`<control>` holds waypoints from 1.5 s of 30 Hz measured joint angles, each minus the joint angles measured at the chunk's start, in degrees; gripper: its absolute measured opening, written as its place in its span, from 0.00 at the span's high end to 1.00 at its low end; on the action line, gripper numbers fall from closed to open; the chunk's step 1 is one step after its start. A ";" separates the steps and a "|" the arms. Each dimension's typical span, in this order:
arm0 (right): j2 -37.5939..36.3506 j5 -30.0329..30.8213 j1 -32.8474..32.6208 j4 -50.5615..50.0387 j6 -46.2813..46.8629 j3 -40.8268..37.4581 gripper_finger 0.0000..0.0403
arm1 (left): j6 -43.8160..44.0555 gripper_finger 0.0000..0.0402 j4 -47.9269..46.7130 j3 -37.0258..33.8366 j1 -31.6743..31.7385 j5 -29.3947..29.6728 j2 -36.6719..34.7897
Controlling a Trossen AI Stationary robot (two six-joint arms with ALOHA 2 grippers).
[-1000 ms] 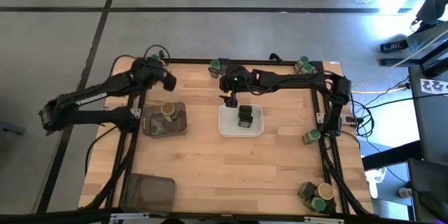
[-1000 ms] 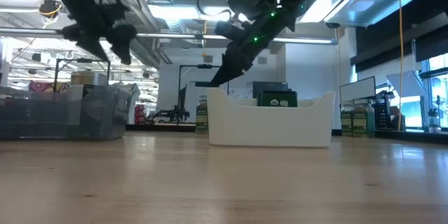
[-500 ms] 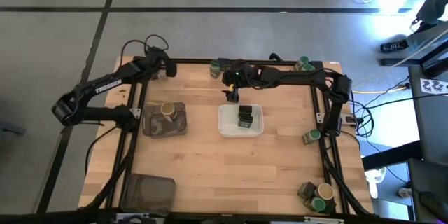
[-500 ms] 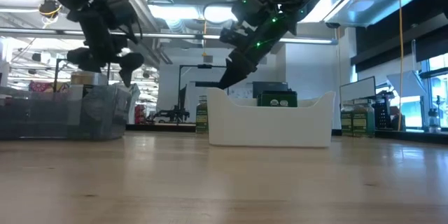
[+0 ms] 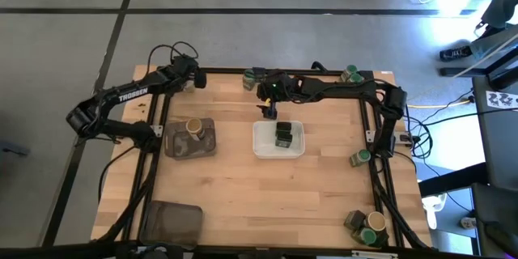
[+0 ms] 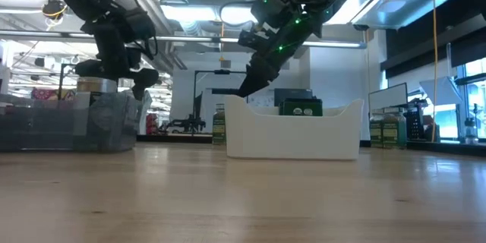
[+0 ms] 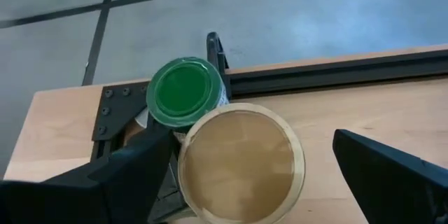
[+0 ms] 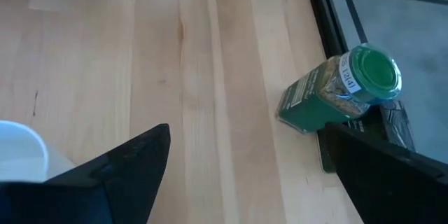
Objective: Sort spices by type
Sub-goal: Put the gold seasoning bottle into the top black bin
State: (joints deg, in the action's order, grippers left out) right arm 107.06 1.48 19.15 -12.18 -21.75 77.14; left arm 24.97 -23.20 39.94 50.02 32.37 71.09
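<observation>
Now the left claw hangs released over the counter's far left corner, its fingers spread around a tan-topped jar that touches a green-lidded jar at the corner bracket. The right claw is released too, hovering at the far edge of the white tray, which holds two dark tins. A green-lidded jar stands just beyond it at the far edge. Another tan-topped jar sits in the grey tray on the left. More jars stand along the right edge and in the near right corner.
</observation>
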 joint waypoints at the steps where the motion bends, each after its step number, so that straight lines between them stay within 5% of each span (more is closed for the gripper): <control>1: -0.02 0.00 0.01 0.05 -0.25 0.00 0.07 | 0.07 0.03 -0.03 0.00 0.00 0.01 0.02; 45: -0.04 -2.60 0.01 2.18 -2.72 0.00 0.07 | -7.94 0.03 2.75 -1.09 -0.04 -9.22 0.65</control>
State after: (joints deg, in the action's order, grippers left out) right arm 107.02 -1.13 19.16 -10.00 -24.47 77.14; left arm 17.03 -20.45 38.85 49.98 23.15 71.73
